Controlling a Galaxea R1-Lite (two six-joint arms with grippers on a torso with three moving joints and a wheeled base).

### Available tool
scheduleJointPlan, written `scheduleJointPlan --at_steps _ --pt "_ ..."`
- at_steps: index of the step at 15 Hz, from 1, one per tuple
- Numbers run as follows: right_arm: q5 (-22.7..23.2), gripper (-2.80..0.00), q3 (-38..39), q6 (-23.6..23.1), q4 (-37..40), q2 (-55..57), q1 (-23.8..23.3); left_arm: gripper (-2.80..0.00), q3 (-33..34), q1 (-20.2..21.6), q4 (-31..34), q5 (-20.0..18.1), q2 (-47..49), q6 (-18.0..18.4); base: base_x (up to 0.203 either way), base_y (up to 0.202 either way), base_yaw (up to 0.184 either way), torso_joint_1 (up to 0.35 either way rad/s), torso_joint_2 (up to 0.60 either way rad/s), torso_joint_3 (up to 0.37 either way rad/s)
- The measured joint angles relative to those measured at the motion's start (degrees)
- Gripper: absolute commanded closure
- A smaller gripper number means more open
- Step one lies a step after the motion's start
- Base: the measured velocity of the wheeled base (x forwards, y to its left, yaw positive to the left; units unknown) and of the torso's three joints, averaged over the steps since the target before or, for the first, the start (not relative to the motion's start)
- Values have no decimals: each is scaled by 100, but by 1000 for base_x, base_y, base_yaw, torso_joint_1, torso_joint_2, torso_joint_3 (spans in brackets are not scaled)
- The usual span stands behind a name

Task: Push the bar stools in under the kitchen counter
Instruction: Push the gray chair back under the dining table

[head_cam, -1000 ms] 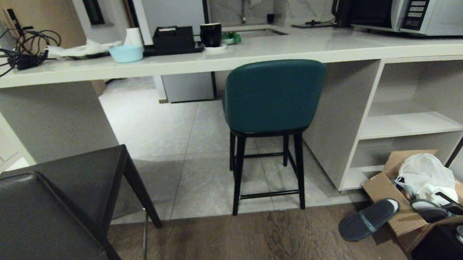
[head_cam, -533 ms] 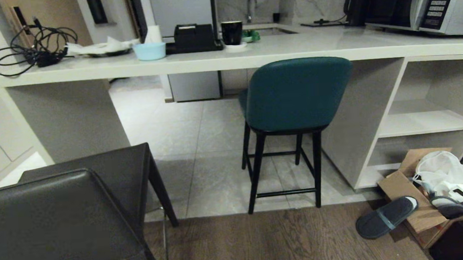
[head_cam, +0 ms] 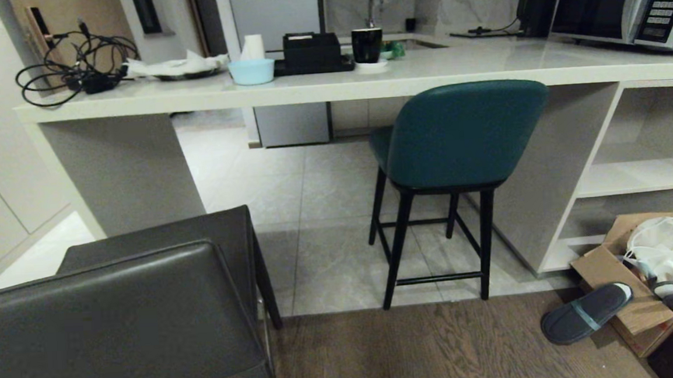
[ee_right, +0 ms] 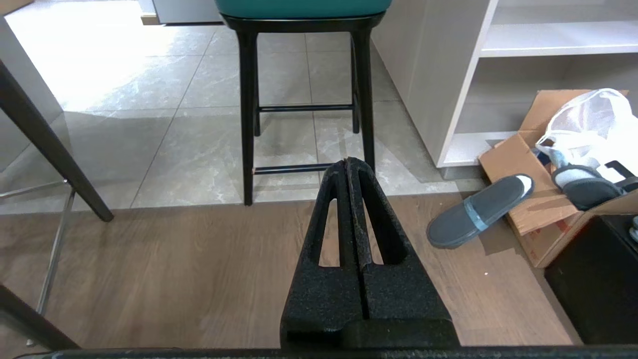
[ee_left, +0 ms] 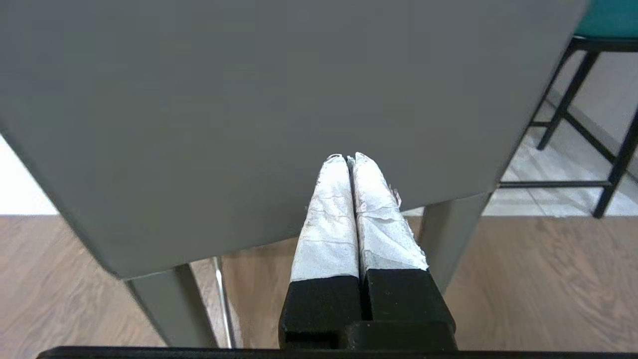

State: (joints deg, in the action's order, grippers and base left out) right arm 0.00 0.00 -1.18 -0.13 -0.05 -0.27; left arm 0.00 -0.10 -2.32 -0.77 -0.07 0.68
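The teal bar stool (head_cam: 464, 134) stands with its seat under the pale kitchen counter (head_cam: 318, 88), its backrest just outside the counter's edge. The dark grey bar stool (head_cam: 122, 319) stands out on the wood floor at the near left, its flat backrest toward me. In the left wrist view my left gripper (ee_left: 348, 158) is shut, its white-wrapped tips right at that stool's backrest (ee_left: 249, 109); I cannot tell whether they touch. My right gripper (ee_right: 352, 160) is shut and empty above the wood floor, pointing at the teal stool's black legs (ee_right: 246, 114). Neither arm shows in the head view.
A cardboard box (head_cam: 616, 277) with a white bag and dark slippers (head_cam: 586, 313) lies on the floor at the right, beside the counter's open white shelves (head_cam: 639, 176). Cables, a blue bowl (head_cam: 251, 71), a black mug and a microwave (head_cam: 629, 1) stand on the counter.
The whole head view has shifted: counter, teal stool and box slid rightward in the picture, and the grey stool fills more of the near left. The camera moved; the things did not.
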Motion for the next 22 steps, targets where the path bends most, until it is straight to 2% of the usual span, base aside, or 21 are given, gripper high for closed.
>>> scheduleJointPlan --at_steps 2,10,17,22 --pt "0 0 0 2 0 0 2 0 0 5 -2 -2 0 0 0 0 0 0 0 0" --pt "0 0 0 0 -2 0 0 0 0 9 -2 0 0 0 -172 1 2 2 1 1" --pt "-2 0 0 0 -2 0 0 0 0 10 -2 -2 0 2 0 0 0 0 0 0" --pt "0 0 0 -2 -2 0 0 0 0 2 -2 0 0 11 1 136 -8 0 5 3"
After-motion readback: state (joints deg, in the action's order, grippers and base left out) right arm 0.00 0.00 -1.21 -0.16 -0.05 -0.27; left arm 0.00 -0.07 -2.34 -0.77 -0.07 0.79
